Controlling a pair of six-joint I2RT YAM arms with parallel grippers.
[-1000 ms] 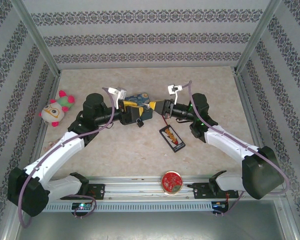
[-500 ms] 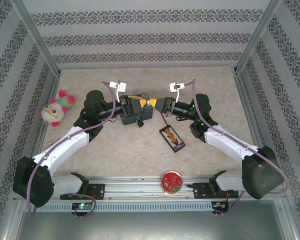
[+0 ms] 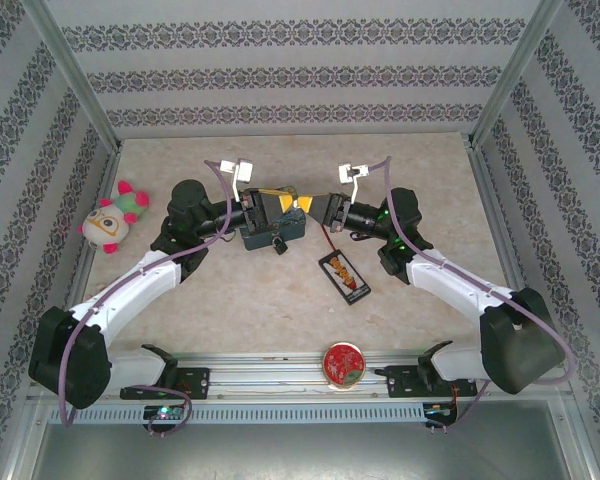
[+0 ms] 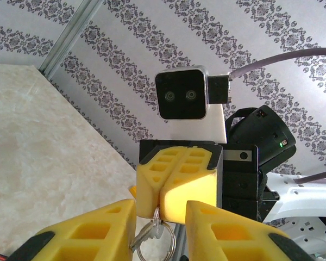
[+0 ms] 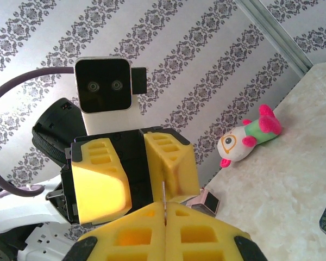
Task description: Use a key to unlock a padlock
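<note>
Above the blue tin (image 3: 276, 230) my two grippers meet tip to tip. My right gripper (image 3: 310, 204) is shut on the key (image 4: 148, 232): the small grey key and its ring hang from the closed yellow pads (image 4: 176, 185). The key's thin edge sticks out of my right gripper (image 5: 164, 205). My left gripper (image 3: 286, 204) is open, its fingers (image 4: 81, 234) standing either side of the key, whose tip touches one finger. The padlock (image 3: 278, 244), tiny and black, lies on the table at the tin's front edge.
A plush toy (image 3: 113, 220) lies at the left wall. A black pack with a red-yellow label (image 3: 344, 272) lies right of the tin, with a thin red wire (image 3: 326, 236) running to it. A round red tin (image 3: 342, 363) sits on the front rail.
My left gripper has risen a little to the right gripper's tips, and its jaws have narrowed around the key. The right gripper has risen a little and stayed shut on the key.
</note>
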